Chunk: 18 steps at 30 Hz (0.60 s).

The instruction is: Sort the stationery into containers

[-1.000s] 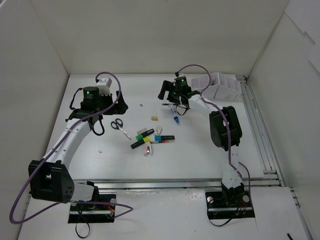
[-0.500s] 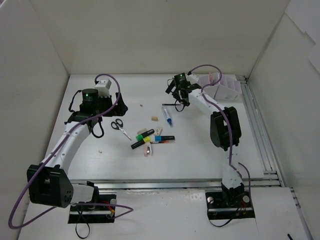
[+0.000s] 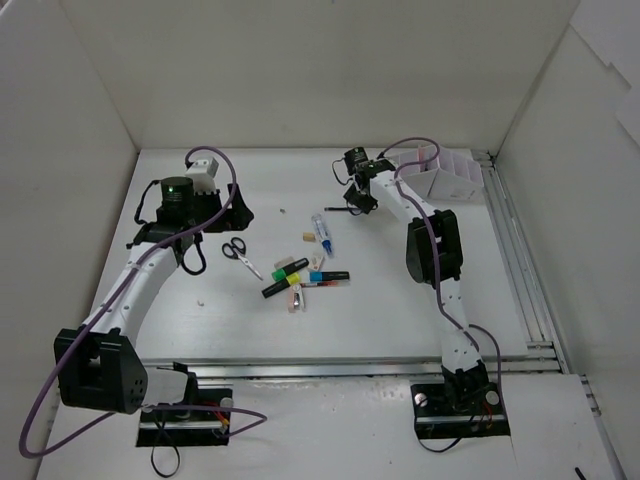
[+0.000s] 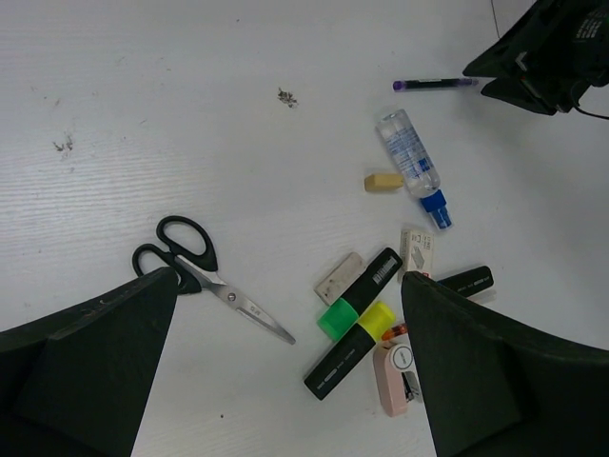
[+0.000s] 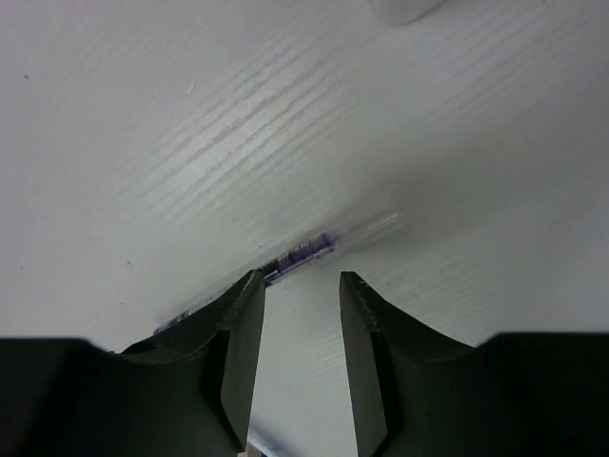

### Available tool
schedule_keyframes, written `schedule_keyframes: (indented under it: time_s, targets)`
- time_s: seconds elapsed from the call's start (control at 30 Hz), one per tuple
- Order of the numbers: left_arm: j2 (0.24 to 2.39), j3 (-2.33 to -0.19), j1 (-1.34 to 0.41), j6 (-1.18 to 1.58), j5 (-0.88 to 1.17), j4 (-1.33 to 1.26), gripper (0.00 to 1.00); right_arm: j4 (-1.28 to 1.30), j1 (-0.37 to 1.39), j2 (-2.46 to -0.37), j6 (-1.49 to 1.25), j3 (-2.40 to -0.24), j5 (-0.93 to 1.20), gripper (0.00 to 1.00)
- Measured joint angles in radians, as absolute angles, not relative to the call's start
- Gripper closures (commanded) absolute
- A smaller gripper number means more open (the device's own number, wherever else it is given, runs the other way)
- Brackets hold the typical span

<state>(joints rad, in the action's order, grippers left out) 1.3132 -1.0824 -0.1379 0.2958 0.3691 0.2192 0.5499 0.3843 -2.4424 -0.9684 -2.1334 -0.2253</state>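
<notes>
The stationery lies mid-table: black-handled scissors (image 3: 240,253) (image 4: 205,276), green and yellow capped markers (image 3: 285,278) (image 4: 357,319), a blue-tipped tube (image 3: 322,231) (image 4: 414,167), a beige eraser (image 3: 309,237) (image 4: 383,181). A thin purple pen (image 3: 338,211) (image 4: 436,84) (image 5: 300,255) lies apart, farther back. My right gripper (image 3: 357,200) (image 5: 300,278) is low over the table beside this pen. Its jaws are narrowed but apart, with nothing between them; the pen runs just past the left fingertip (image 5: 249,290). My left gripper (image 3: 232,208) (image 4: 288,276) hangs wide open above the scissors and markers. The white organiser (image 3: 440,175) stands at the back right.
A pink stapler-like item (image 4: 392,379), a white eraser (image 4: 338,278) and a black marker (image 4: 466,280) lie in the pile. A tiny white piece (image 3: 203,299) sits front left. Metal rails (image 3: 520,260) run along the right side. White walls enclose the table.
The right gripper has moved down and slightly right to the purple pen, and its jaws have narrowed. The tube has shifted left. The left arm barely moved.
</notes>
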Motion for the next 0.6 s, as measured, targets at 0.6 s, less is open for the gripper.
schedule_keyframes:
  time_s: [0.6]
  targets:
    - [1.120, -1.002, -0.104, 0.329, 0.342, 0.176, 0.00, 0.731, 0.339, -2.505, -0.969, -2.238, -0.220, 0.44]
